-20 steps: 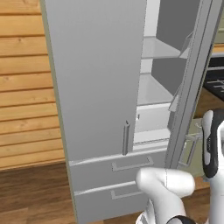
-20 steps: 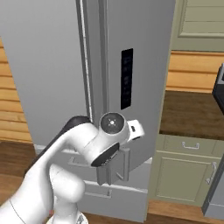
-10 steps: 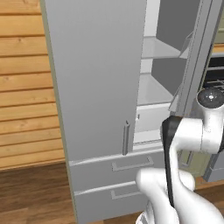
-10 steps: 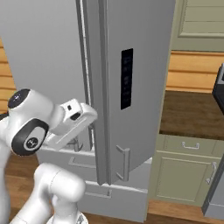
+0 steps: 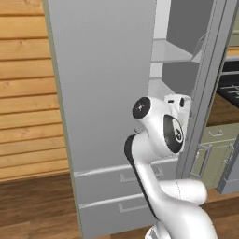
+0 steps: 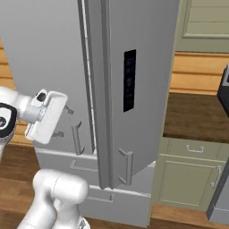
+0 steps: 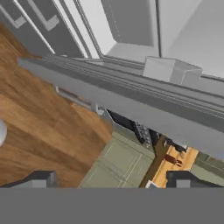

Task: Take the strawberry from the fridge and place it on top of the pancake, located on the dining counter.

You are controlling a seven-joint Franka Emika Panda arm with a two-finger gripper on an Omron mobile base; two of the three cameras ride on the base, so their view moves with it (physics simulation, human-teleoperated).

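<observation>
Right now, from the left base view, the fridge [image 5: 102, 93] stands with its left door closed and its right door [image 5: 210, 84] swung open, pale shelves [image 5: 170, 51] showing in the gap. The white arm's bulky wrist hangs in front of that gap, above the two lower drawers [image 5: 105, 193].

From the right base view, the open door's edge faces me, with a dark control panel [image 6: 129, 80] on its outer face, and the hand [image 6: 46, 117] reaches toward the left of it.

Through the hand view, the gripper [image 7: 111, 180] stands wide, its fingertips [image 7: 41, 178] far apart and holding nothing, pointed across the door's edge toward wood floor [image 7: 39, 131]. I cannot find the strawberry.
</observation>
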